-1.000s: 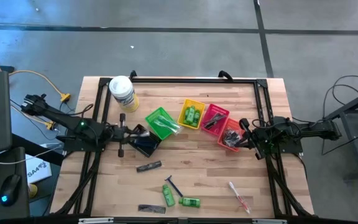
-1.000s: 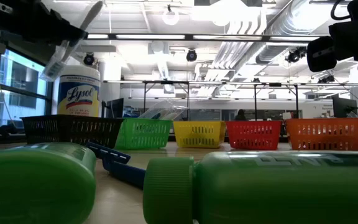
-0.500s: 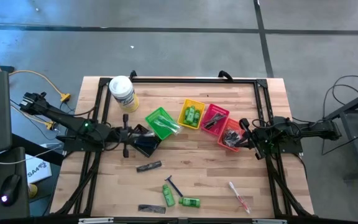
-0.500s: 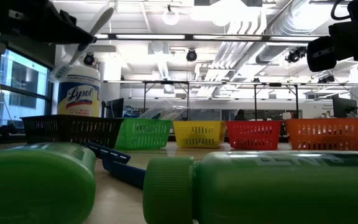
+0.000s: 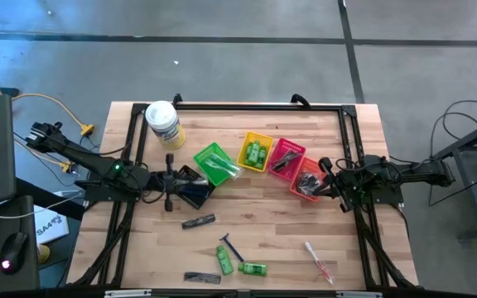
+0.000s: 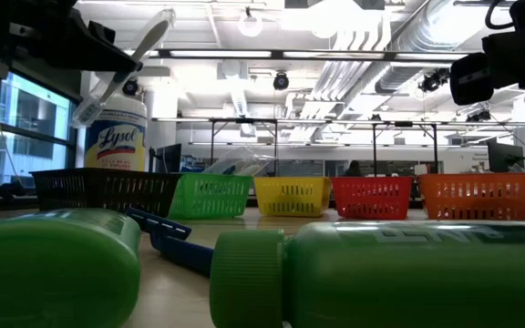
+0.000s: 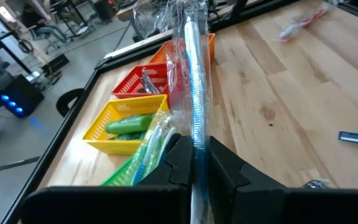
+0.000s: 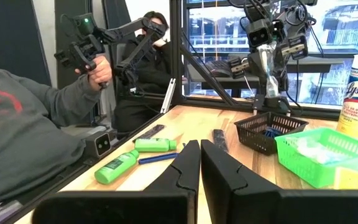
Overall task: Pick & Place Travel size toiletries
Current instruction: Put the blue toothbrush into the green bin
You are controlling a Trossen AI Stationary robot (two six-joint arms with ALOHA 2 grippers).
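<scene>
— What's different from a second ago?

— The left arm has slid a touch toward the middle of the table (image 5: 363,248), so the left gripper (image 5: 171,178) now hangs right at the black basket (image 5: 190,189). In the low view the wrapped toothbrush (image 6: 126,68) it carries sits a little further right against the ceiling lights. The right arm hasn't budged.

— And the grip?

— Fingers pinched tight on that toothbrush. From the left wrist you see its crinkly clear wrapper (image 7: 188,37) rising straight out between the two dark fingers (image 7: 224,163), a pale blue handle inside.

— The other one?

— The right gripper (image 5: 325,180) waits beside the orange basket (image 5: 306,180), fingers pressed together, holding nothing.

— Walk me through the table, biggest first.

— Pale wood planks with a black frame round the edge. A tall wipes tub (image 5: 163,122), white lid, yellow label, at the far left corner. Then the row of small slotted plastic baskets: black, green (image 5: 214,162), yellow (image 5: 254,151), red (image 5: 285,157), orange. The yellow one holds glossy green mini bottles (image 5: 256,152).

— And loose on the wood?

— Near the front edge, two more green bottles (image 5: 224,260), round and smooth. A blue-handled razor (image 5: 229,246) just beside them. A second wrapped toothbrush (image 5: 319,260) off to the right. A flat black comb in its wrapper mid-table, and a flat black comb (image 5: 201,278) at the very front.
</scene>
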